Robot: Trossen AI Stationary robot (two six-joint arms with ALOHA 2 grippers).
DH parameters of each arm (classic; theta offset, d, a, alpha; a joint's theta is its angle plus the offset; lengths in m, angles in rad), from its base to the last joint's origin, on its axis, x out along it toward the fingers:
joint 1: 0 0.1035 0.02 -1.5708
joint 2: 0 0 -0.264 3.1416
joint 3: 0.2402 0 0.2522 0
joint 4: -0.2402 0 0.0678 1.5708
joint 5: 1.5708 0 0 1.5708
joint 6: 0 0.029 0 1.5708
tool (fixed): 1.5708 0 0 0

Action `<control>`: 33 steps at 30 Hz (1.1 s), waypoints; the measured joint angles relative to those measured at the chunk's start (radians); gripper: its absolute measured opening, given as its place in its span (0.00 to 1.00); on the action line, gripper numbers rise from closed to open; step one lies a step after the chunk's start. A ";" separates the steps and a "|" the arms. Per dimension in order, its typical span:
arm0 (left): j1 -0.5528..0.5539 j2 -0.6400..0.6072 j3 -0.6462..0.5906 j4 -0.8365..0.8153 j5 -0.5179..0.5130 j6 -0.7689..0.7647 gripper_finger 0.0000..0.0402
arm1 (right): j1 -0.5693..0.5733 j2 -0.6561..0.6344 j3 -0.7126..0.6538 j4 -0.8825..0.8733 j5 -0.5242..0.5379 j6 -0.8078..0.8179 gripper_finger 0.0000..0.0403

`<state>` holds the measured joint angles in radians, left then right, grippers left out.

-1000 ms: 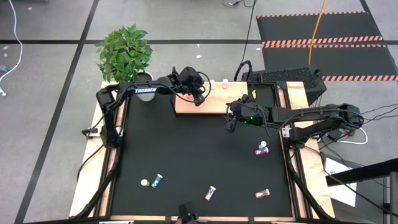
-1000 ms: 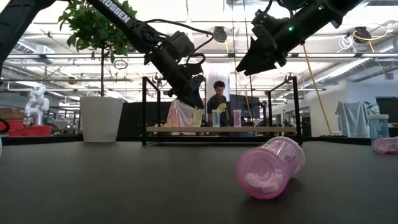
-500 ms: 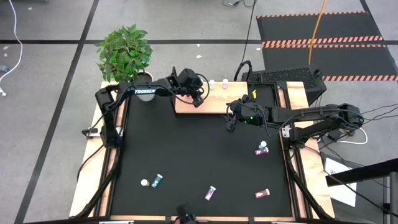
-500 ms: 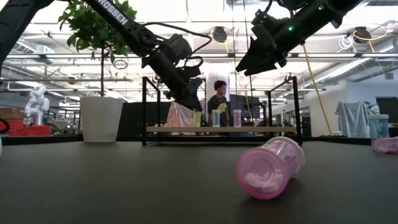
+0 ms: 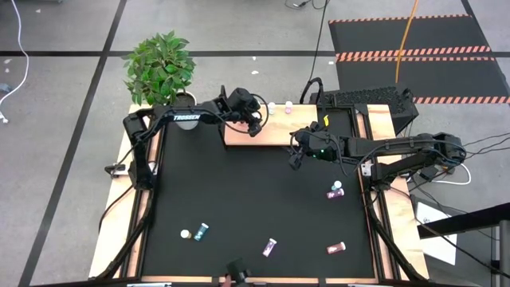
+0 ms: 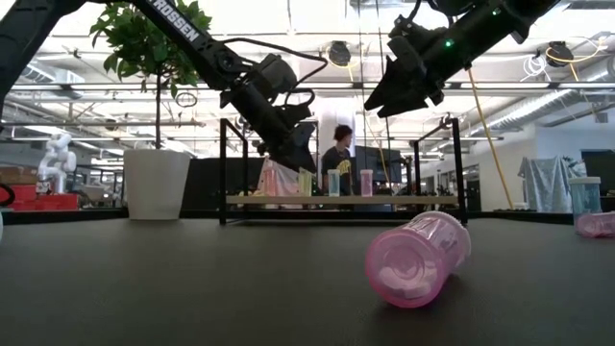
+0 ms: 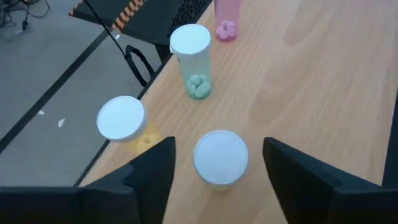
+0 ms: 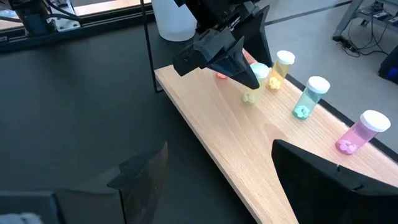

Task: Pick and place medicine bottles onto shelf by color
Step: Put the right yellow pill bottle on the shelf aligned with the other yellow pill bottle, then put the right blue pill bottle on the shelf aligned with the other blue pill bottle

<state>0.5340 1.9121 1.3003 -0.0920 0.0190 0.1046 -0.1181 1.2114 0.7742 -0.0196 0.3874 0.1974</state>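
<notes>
The tan shelf (image 5: pixel 239 137) stands at the table's far edge. On it stand a yellow bottle (image 7: pixel 122 118), a teal bottle (image 7: pixel 191 59) and a pink bottle (image 7: pixel 227 18), all upright. My left gripper (image 5: pixel 253 121) is open above the shelf. Its fingers stand on either side of a white-capped yellowish bottle (image 7: pixel 220 157) without touching it. That bottle stands on the board and also shows in the right wrist view (image 8: pixel 250 94). My right gripper (image 5: pixel 293 158) is open and empty, in the air just in front of the shelf's right end.
Loose bottles lie on the black mat: a teal one (image 5: pixel 202 231) beside a white cap (image 5: pixel 185 234), a purple one (image 5: pixel 270 247), a pink one (image 5: pixel 335 248) and one by the right edge (image 5: pixel 335 190). A white plant pot (image 6: pixel 157 183) stands left of the shelf.
My left gripper has shifted slightly toward the table's left above the shelf. The bottles on the shelf have stayed upright.
</notes>
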 joint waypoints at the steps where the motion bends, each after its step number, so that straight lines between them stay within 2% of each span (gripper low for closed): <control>1: 0.000 -0.003 0.000 -0.001 0.000 0.011 0.63 | 0.000 0.000 0.000 0.000 0.000 0.000 0.71; 4: -0.001 -0.043 -0.001 -0.023 -0.015 0.053 0.67 | 0.003 -0.001 0.000 -0.005 -0.003 0.006 0.71; 9: -0.020 -0.176 0.000 -0.093 -0.070 0.096 0.70 | 0.004 -0.021 0.001 -0.026 -0.067 0.043 0.71; 14: -0.069 -0.339 0.002 -0.214 -0.079 0.079 0.70 | 0.001 -0.045 0.001 -0.023 -0.213 0.096 0.71; 18: -0.152 -0.462 0.002 -0.359 -0.072 -0.052 0.70 | 0.010 -0.076 0.001 0.001 -0.344 0.133 0.71; 20: -0.213 -0.514 0.002 -0.459 -0.068 -0.110 0.70 | 0.040 -0.098 0.001 0.035 -0.366 0.162 0.71; 27: -0.426 -0.602 0.003 -0.749 -0.068 -0.455 0.70 | 0.161 -0.118 0.001 0.039 -0.309 0.332 0.70; 33: -0.586 -0.592 0.002 -0.884 -0.070 -0.790 0.70 | 0.313 -0.039 0.002 0.052 -0.234 0.416 0.65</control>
<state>-0.0520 1.3200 1.3022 -0.9762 -0.0511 -0.6857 0.1953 1.1726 0.7758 0.0322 0.1532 0.6136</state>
